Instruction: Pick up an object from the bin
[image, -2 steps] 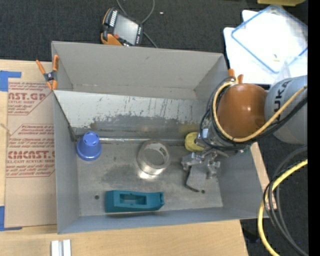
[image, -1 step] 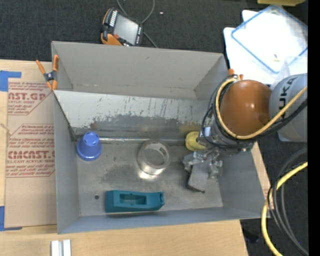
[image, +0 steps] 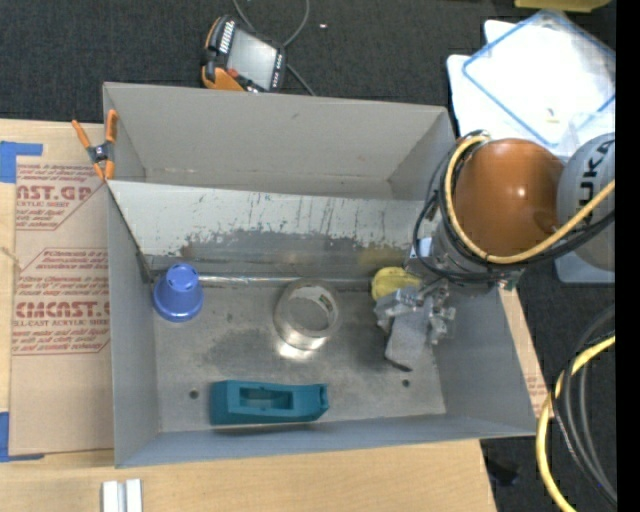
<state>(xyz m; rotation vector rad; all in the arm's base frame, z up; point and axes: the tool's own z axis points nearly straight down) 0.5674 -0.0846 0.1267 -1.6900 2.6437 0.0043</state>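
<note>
The gripper (image: 412, 322) hangs right of the clear round plastic cup (image: 305, 318), as does a small yellow lump (image: 388, 282); I cannot tell its opening or hold.

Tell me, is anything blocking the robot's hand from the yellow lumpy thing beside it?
Nothing visible does. The hand hangs right next to the small yellow lump on the right side of the grey metal bin. The clear round cup sits further left, apart from both.

Blk/orange gadget (image: 243, 62); poss. white lid (image: 535, 75)
</note>
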